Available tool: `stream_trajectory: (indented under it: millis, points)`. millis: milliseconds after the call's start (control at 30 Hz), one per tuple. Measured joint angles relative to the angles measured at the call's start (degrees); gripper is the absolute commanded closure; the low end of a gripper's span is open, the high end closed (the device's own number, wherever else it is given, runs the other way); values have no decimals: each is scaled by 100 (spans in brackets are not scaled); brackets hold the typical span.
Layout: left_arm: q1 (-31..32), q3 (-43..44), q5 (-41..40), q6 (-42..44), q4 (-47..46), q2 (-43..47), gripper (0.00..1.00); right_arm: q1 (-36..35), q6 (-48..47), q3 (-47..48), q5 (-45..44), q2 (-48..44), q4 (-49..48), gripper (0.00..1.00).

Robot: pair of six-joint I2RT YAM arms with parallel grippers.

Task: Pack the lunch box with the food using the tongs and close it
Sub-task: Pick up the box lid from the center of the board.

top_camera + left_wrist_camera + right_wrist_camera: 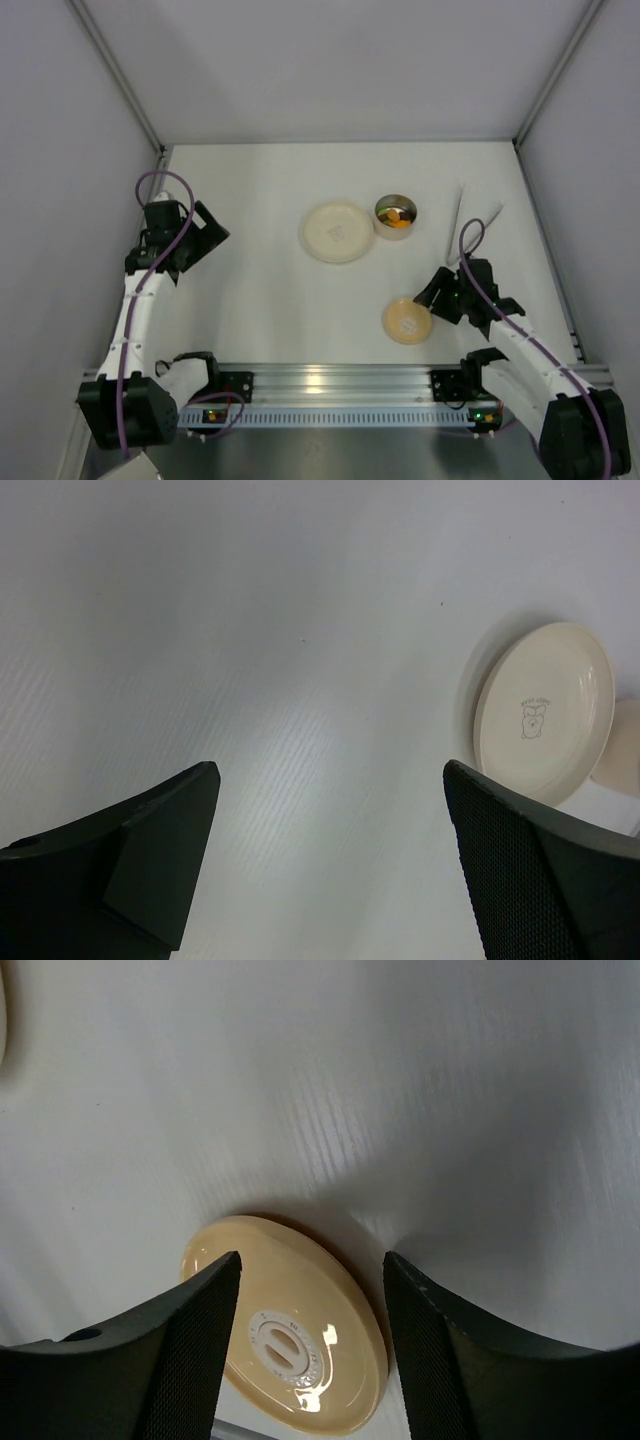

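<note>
The lunch box (pixel 411 207), a small round tin, stands open at the table's middle right with orange and green food (pixel 397 217) inside. Its round tan lid (pixel 406 321) (pixel 300 1340) lies flat near the front edge. My right gripper (pixel 436 296) (pixel 312 1256) is open and low over the lid, one finger above its left part and the other at its right rim. The thin grey tongs (pixel 461 215) lie to the right of the lunch box. My left gripper (pixel 207 234) (pixel 330 770) hovers open and empty at the far left.
A wide cream plate (pixel 338 232) (pixel 545 710) with a small bear print sits just left of the lunch box. Grey walls close in the table on the left, back and right. The aluminium rail (pixel 330 382) with the arm bases runs along the near edge.
</note>
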State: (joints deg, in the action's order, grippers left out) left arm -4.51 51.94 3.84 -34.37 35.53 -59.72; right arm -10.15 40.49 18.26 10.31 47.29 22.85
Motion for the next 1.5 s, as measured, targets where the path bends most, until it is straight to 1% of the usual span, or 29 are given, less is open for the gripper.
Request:
stream_trajectory:
  millis: [233,433,633,767,800,833,900,1067,1133,1300,1400,1433,1500]
  points:
    - [0,0,0,2,0,0,2,-232,184,-286,107,-236,-184,44]
    - [0,0,0,0,0,0,1,-669,483,-455,190,-221,-603,45]
    - [0,0,0,0,0,0,2,-1237,710,-455,238,107,-1001,47]
    - [0,0,0,2,0,0,2,-1580,717,-293,225,407,-1016,50]
    - [0,0,0,2,0,0,2,-1659,713,-258,223,474,-1010,51]
    - [0,0,2,0,0,0,2,-1731,708,-229,214,529,-999,56]
    - [0,0,2,2,0,0,1,-1845,673,-201,160,592,-960,57]
    - [2,0,28,0,0,0,2,-1954,599,-170,46,560,-824,59]
    - [0,0,37,0,0,0,1,-1974,564,-162,-2,494,-706,62]
    - [0,0,90,0,0,0,2,-1982,490,-162,-94,306,-369,65]
    - [2,0,111,0,0,0,1,-1985,459,-162,-116,304,-337,70]
    - [2,0,114,0,-2,0,2,-1985,450,-162,-125,310,-332,74]
    - [2,0,114,0,0,0,2,-1987,452,-162,-120,354,-334,76]
